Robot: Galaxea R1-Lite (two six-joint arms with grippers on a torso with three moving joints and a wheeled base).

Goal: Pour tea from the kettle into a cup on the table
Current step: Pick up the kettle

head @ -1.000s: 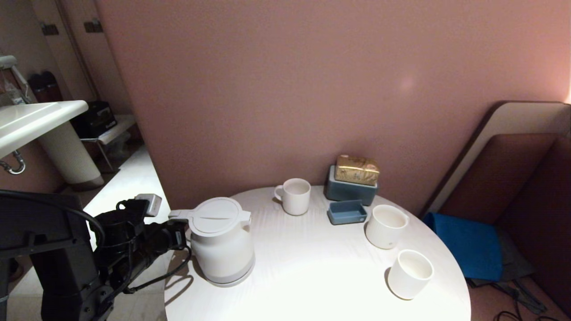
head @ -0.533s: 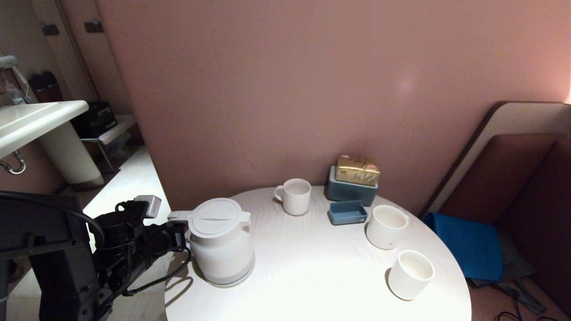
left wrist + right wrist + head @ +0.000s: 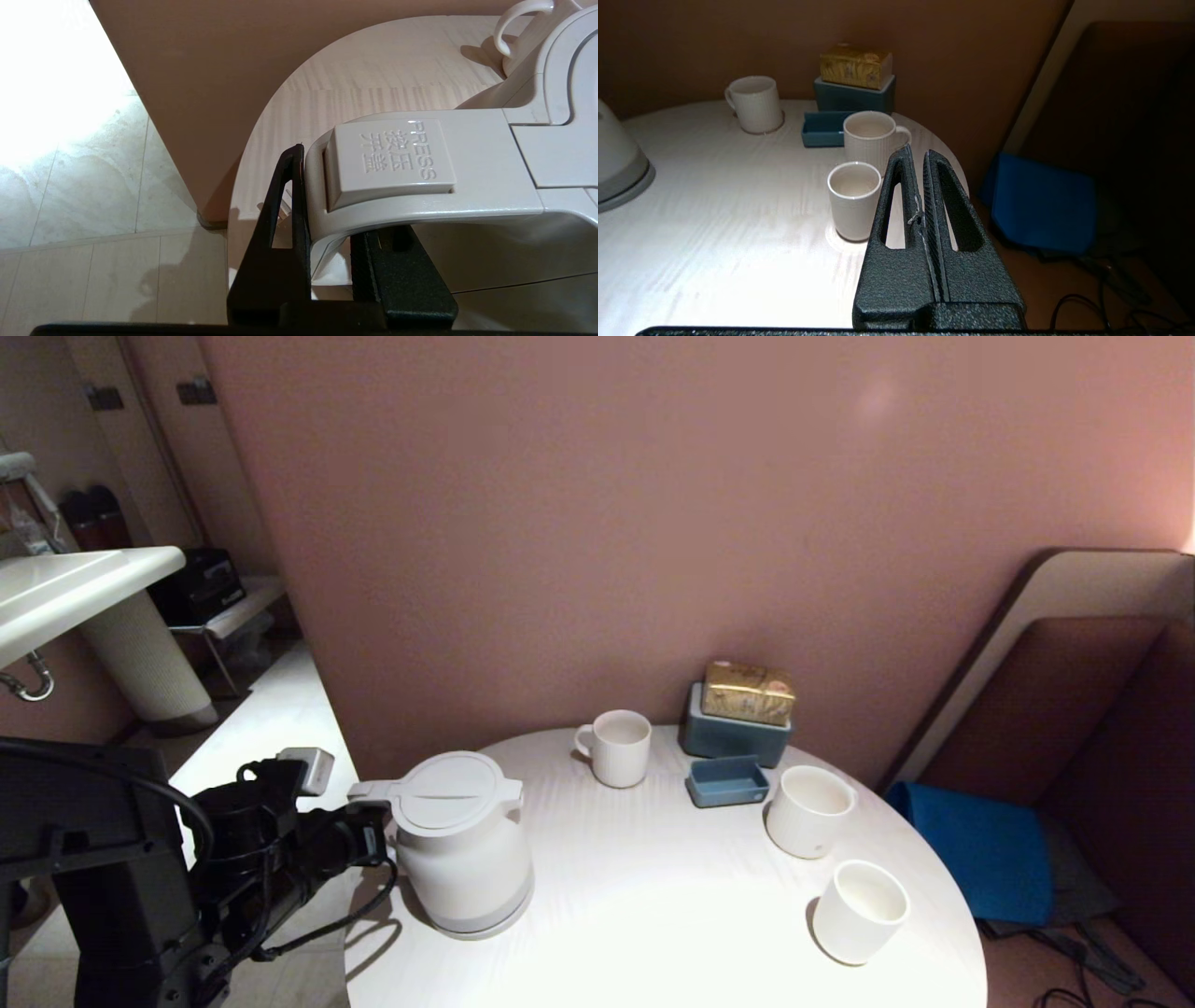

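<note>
At the far left, beyond the table (image 3: 653,915) edge, our left tool (image 3: 329,261) is clamped narrow around the loop handle of the kettle (image 3: 462,845), one finger on each side of it, just under the press button. That kettle stands upright on the table's left part, lid shut. Toward the back we see a handled mug (image 3: 616,747), then a small blue tray (image 3: 726,780) before a blue box (image 3: 733,733) topped by a gold packet (image 3: 749,691). Right of those stands a wider ribbed cup (image 3: 808,810), and nearest us, near the right rim, the small cup (image 3: 859,909), empty. Our right tool (image 3: 920,163) hangs well above the table's height, fingers pressed together, gripping nothing.
</note>
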